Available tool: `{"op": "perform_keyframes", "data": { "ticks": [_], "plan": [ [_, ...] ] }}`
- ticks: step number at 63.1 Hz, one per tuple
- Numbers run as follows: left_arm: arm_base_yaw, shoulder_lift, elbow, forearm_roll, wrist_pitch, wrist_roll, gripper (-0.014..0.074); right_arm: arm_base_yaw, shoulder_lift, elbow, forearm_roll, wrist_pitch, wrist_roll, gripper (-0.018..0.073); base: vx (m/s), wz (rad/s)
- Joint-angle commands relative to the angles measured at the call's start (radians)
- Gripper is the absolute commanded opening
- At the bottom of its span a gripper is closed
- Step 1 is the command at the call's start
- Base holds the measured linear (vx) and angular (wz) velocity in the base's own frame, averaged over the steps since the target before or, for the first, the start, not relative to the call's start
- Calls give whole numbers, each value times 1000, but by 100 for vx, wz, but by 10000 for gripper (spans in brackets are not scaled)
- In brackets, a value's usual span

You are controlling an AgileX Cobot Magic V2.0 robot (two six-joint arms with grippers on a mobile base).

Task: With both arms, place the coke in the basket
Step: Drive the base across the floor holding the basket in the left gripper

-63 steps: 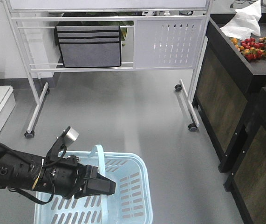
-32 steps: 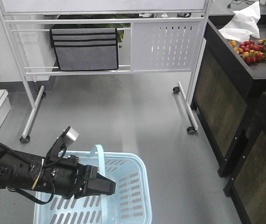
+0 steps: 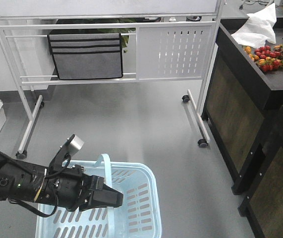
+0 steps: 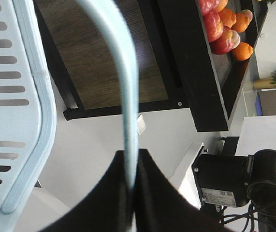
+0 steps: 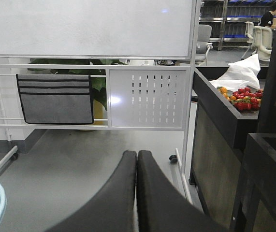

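The light blue basket [image 3: 143, 196] hangs at the bottom left of the front view. My left gripper [image 3: 115, 198] is shut on its pale blue handle [image 3: 104, 162]. In the left wrist view the handle [image 4: 122, 72] runs straight down between the closed black fingers of the left gripper [image 4: 130, 155], with the slotted basket wall [image 4: 29, 96] at the left. My right gripper [image 5: 137, 154] is shut with nothing in it, above the grey floor. The coke is out of view, and the visible part of the basket holds nothing.
A wheeled whiteboard stand [image 3: 131, 77] with a grey pocket organiser [image 3: 85, 55] stands ahead. Dark counters and cabinets [image 3: 240, 114] line the right side, with fruit [image 3: 275, 52] and a white cloth [image 3: 257, 25] on top. Open grey floor [image 3: 131, 124] lies between.
In the front view the whiteboard stand and counters have slid left and down. The left arm and the basket keep the same place in the frame.
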Motion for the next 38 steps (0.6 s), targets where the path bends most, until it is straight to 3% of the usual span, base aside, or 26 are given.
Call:
{"op": "perform_keyframes", "data": {
  "ticks": [1, 38],
  "plan": [
    [-7, -45, -20, -63, -45, 7, -5, -1, -14, 19, -4, -73, 0, -10, 12, -1],
    [-7, -45, -20, -63, -45, 7, -5, -1, -14, 19, -4, -73, 0, -10, 14, 0]
  ]
}}
